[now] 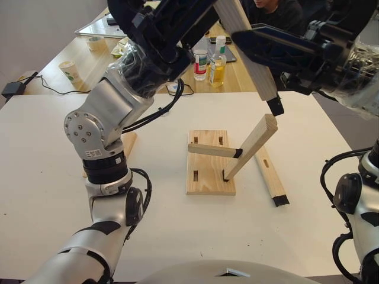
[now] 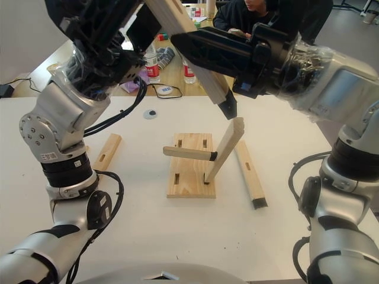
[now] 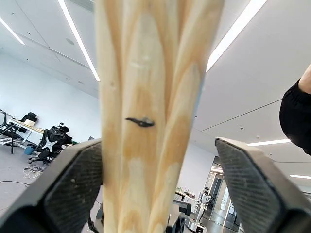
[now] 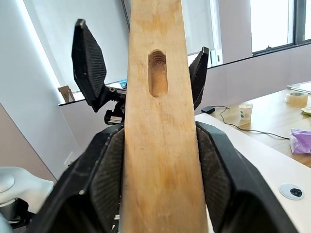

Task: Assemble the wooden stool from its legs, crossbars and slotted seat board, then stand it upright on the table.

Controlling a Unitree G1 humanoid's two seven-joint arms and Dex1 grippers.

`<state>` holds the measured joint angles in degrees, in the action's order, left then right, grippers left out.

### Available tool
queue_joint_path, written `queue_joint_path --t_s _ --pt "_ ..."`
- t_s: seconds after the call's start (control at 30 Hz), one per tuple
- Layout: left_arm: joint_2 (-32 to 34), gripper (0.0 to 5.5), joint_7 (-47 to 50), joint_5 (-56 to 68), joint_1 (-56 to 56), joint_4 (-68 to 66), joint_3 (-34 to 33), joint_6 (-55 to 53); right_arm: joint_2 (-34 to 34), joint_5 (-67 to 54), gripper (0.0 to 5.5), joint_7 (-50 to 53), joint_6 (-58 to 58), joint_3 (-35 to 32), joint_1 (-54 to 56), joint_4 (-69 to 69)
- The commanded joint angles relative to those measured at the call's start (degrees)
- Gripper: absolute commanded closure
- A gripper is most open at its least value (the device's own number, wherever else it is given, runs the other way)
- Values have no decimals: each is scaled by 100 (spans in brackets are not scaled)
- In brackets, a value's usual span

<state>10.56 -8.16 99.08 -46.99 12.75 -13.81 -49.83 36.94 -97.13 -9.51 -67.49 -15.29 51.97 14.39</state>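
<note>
Slotted seat board (image 1: pixel 207 174) flat, 1 leg (image 1: pixel 253 144) tilted in a slot, crossbar (image 1: pixel 212 150) attached, loose leg (image 1: pixel 271 176) beside, held leg (image 4: pixel 160 155) aloft

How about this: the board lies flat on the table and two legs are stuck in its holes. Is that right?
Not quite. The board does lie flat on the table, but just one leg is stuck in its holes, leaning, with a bar joined to it. The left eye view shows this. A second leg lies loose on the table beside the board.
</note>
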Motion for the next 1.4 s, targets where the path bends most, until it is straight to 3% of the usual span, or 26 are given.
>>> queue_joint_path --t_s 0.03,0.17,0.5,0.73,0.83,0.9,1.03,1.2,1.4 --pt "67 158 1 21 -61 48 168 77 170 -270 345 137 213 127 -72 115" --pt "86 158 -12 -25 -16 104 280 149 217 -441 345 220 360 237 -87 122" --pt "87 321 73 200 -8 107 359 321 374 -726 345 372 679 438 -163 168" --pt "152 322 19 189 -26 136 396 348 475 -759 345 412 767 482 -171 150" --pt "411 335 -193 -247 -27 32 326 358 615 -646 267 387 762 490 -218 94" --pt "714 345 -444 -599 -60 -175 212 366 824 -371 231 131 668 427 -288 111" --pt "1437 346 -1231 -1510 -36 -811 9 395 1359 417 228 -776 619 105 -511 -35" --pt "2098 346 -2868 -3147 616 -1380 88 1007 1663 1724 228 -1691 909 -45 -671 -877" --pt "2221 346 -4615 -4483 1668 -2321 142 1974 1549 2657 228 -2179 1054 -15 -509 -1520"
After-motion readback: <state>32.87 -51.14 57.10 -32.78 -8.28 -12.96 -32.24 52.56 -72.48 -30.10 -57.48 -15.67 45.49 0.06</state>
